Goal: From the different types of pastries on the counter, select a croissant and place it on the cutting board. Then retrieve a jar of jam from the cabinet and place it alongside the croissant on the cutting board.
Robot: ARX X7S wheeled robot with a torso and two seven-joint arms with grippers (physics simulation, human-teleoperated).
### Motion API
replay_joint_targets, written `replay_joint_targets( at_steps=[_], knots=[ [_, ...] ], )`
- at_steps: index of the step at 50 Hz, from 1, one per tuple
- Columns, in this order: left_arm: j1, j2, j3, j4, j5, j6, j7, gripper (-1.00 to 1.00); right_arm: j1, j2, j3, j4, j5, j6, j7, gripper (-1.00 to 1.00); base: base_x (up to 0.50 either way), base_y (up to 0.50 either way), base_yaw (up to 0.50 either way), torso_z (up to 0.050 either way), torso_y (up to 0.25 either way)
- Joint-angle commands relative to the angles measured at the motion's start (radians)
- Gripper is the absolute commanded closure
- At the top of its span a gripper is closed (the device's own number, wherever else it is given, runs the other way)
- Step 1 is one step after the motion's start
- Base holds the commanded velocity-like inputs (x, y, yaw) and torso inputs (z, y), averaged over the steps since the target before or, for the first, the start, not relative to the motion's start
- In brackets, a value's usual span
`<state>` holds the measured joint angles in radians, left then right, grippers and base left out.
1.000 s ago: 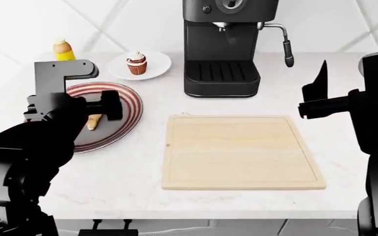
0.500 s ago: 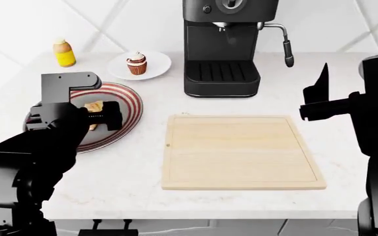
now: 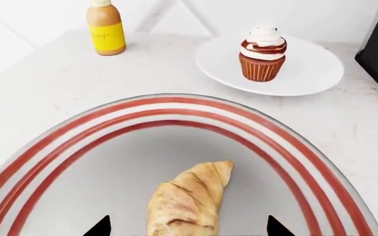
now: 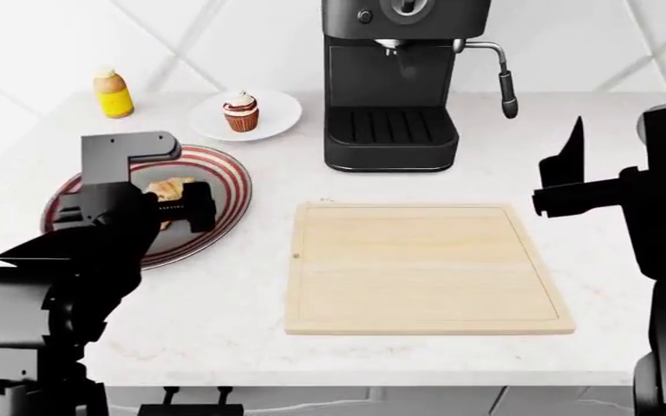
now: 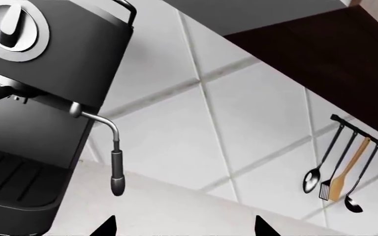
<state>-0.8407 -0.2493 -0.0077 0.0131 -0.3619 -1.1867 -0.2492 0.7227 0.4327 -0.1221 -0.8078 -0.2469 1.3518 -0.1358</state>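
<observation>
The golden-brown croissant point(image 3: 187, 201) lies on the round red-striped grey plate point(image 4: 223, 178) at the counter's left; it also shows in the head view point(image 4: 171, 189). My left gripper point(image 3: 183, 228) is open above it, one fingertip on each side of the croissant and apart from it. The cupcake point(image 4: 240, 111) stands on a small white plate point(image 4: 277, 117) behind. The pale wooden cutting board point(image 4: 420, 264) lies bare at the counter's middle. My right gripper point(image 5: 183, 228) is open and empty, raised at the right point(image 4: 564, 182). The jar of jam is out of view.
A black espresso machine point(image 4: 397, 82) with a steam wand point(image 4: 505, 82) stands behind the board. A yellow bottle with a tan cap point(image 4: 111, 93) stands at the back left. Utensils point(image 5: 340, 169) hang on the tiled wall in the right wrist view.
My left gripper has drawn back and down toward the croissant, so more of the plate's far rim and the yellow bottle show. The right arm has barely moved.
</observation>
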Motion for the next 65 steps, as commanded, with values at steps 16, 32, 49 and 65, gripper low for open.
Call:
replay_joint_targets(
  at_steps=[16,32,49,65],
  knots=[
    [0.004,0.001,0.004,-0.054,-0.004,0.027,0.0,1.0,-0.019,0.0,0.018,0.004,-0.002,-0.012,-0.002,-1.0,0.0,0.0,0.0,0.0,0.0],
    [-0.025,-0.002,-0.061,0.116,-0.071,-0.073,-0.015,1.0,-0.014,0.001,0.018,0.001,-0.006,-0.006,-0.003,-1.0,0.0,0.0,0.0,0.0,0.0],
    [-0.082,0.053,-0.134,0.495,-0.622,-0.382,-0.292,1.0,-0.009,0.018,0.034,-0.043,-0.009,0.032,-0.023,-1.0,0.0,0.0,0.0,0.0,0.0],
    [-0.002,0.162,0.015,0.5,-1.038,-0.354,-0.617,1.0,-0.057,0.005,0.098,-0.057,-0.001,0.0,-0.038,-1.0,0.0,0.0,0.0,0.0,0.0]
  ],
)
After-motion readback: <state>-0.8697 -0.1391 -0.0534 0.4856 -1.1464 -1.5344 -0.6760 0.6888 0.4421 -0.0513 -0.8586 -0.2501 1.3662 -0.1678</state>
